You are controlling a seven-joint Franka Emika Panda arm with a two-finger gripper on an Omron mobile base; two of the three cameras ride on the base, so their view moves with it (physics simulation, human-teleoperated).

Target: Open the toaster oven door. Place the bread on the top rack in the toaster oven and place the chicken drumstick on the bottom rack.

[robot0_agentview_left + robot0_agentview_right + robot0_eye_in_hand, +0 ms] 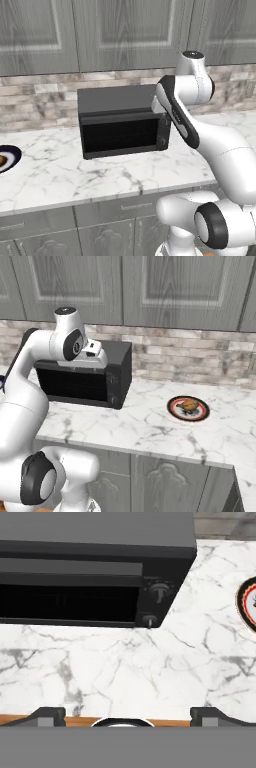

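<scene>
The toaster oven (pixel 117 100) stands at the back of the marble counter, and the toaster oven door (pixel 120 135) is shut flat against its front. My gripper (pixel 128 714) hovers above and in front of the oven's right end, looking down at its two knobs (pixel 158 592). Its fingertips (pixel 47 714) are far apart, open, with nothing between them. The chicken drumstick (pixel 188 405) lies on a red-rimmed plate (pixel 172 408) to the right of the oven. The bread (pixel 2 160) shows as a brown sliver on a blue-rimmed plate (pixel 14 152) at the far left.
Grey wall cabinets (pixel 125 30) hang above a brick backsplash (pixel 40 100). The marble counter (pixel 75 175) runs in front of the oven to its front edge, with drawers (pixel 135 206) below. My arm's forearm (pixel 177 112) crosses the oven's right side.
</scene>
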